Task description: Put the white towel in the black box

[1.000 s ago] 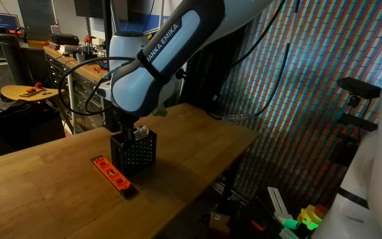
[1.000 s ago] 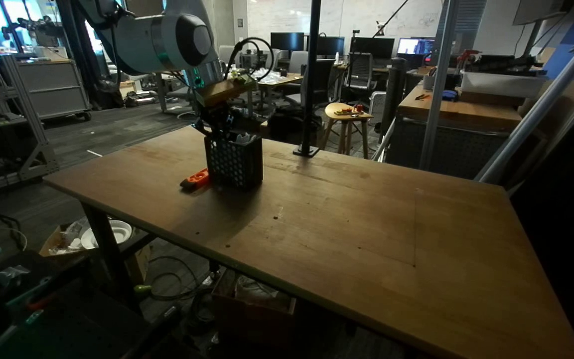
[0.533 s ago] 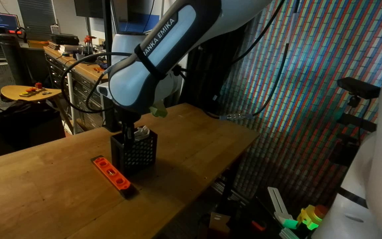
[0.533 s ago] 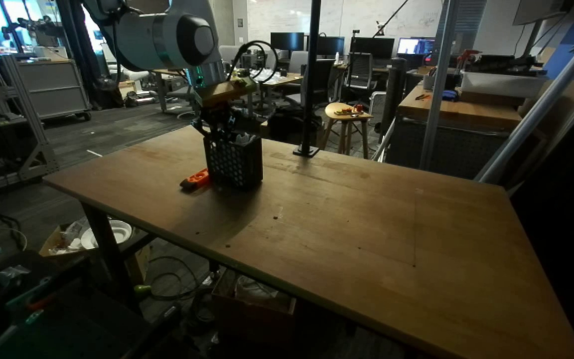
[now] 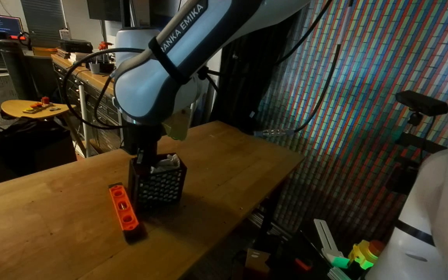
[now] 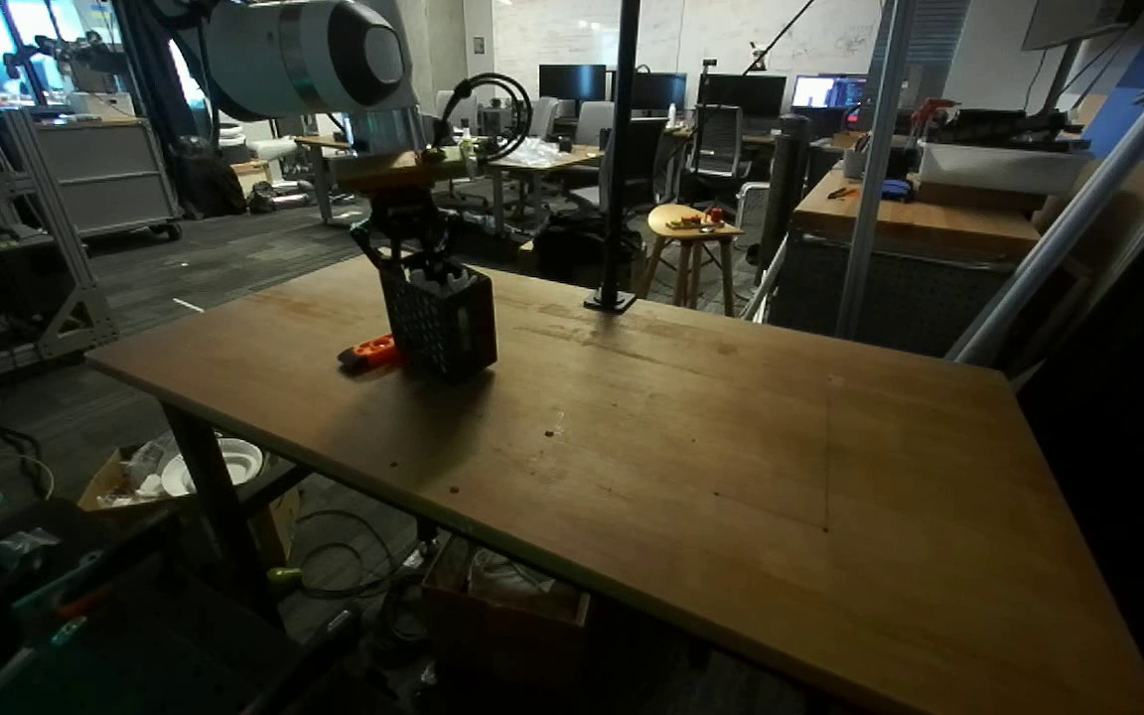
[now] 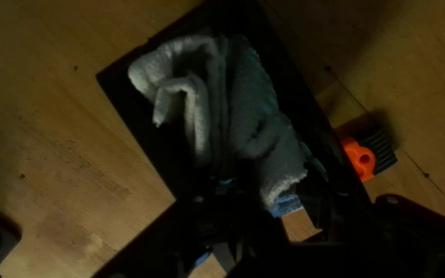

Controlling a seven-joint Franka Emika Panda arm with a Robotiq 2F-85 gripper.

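Observation:
The white towel lies crumpled inside the black box in the wrist view, and its top shows above the rim in both exterior views. My gripper reaches down into the same box, its dark fingers standing apart with the towel's frayed edge and a strip of wood visible between them. In an exterior view the gripper enters at the side of the box beside the towel. The box looks skewed, perhaps slightly tilted. Fingertip contact with its walls is too dark to tell.
An orange-red level lies on the wooden table close beside the box, perhaps touching it. A black post rises from the table's far edge. The table's near edge drops to boxes and cables below.
The arm has shifted left in both exterior views. The black box has turned and slid with it, towel inside, and the orange-red level has swung round beside it.

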